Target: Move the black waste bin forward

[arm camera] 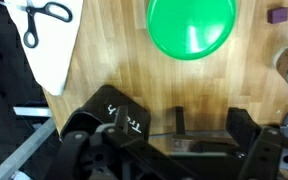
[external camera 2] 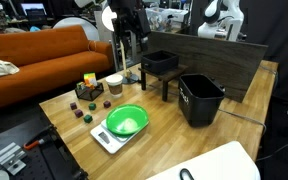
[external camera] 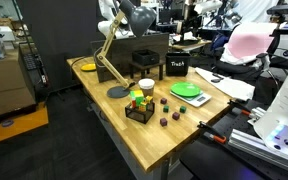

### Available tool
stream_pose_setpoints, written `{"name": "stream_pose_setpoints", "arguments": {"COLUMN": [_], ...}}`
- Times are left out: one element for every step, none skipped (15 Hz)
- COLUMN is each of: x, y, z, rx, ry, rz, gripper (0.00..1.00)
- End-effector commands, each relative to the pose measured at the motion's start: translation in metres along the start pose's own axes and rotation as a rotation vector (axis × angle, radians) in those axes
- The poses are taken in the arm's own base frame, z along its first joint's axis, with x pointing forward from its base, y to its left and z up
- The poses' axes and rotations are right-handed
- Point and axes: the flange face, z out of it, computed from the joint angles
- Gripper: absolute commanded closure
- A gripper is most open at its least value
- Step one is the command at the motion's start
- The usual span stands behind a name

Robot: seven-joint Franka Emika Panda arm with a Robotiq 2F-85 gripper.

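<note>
At the bottom of the wrist view, the gripper (arm camera: 172, 157) hangs with its jaws spread wide, holding nothing. Just beyond it sits the black waste bin (arm camera: 99, 110), white lettering showing, close beside the black legged stand (arm camera: 209, 135). Farther on lies the green bowl (arm camera: 191, 25). In both exterior views the bin stands upright on the wooden table (external camera 2: 164, 130).

The bin (external camera: 176, 68) is black with white lettering. The bowl (external camera 2: 127, 121) is bright green, the scale (external camera 2: 106, 140) under it white. The table (external camera: 164, 135) is pale wood grain; the far sofa (external camera 2: 34, 60) is orange.
</note>
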Motion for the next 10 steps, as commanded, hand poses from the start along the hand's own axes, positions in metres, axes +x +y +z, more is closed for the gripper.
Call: {"name": "stream_pose_setpoints", "arguments": {"x": [0.002, 0.004, 0.004, 0.004, 0.004, 0.004, 0.004, 0.003, 0.003, 0.003], "y": [0.004, 0.005, 0.004, 0.004, 0.003, 0.003, 0.003, 0.003, 0.003, 0.003], "z": [0.013, 0.023, 0.024, 0.021, 0.016, 0.014, 0.013, 0.013, 0.014, 0.014], "rx": [-0.011, -0.013, -0.012, -0.012, -0.012, -0.012, -0.012, -0.012, -0.012, -0.012], "ry": [-0.022, -0.039, -0.043, -0.035, -0.027, -0.022, -0.021, -0.021, -0.022, -0.022], "rz": [0.007, 0.008, 0.007, 0.005, 0.003, 0.005, 0.005, 0.005, 0.005, 0.005], "gripper": [0.0, 0.0, 0.0, 0.0, 0.0, 0.0, 0.0, 0.0, 0.0, 0.0]}}
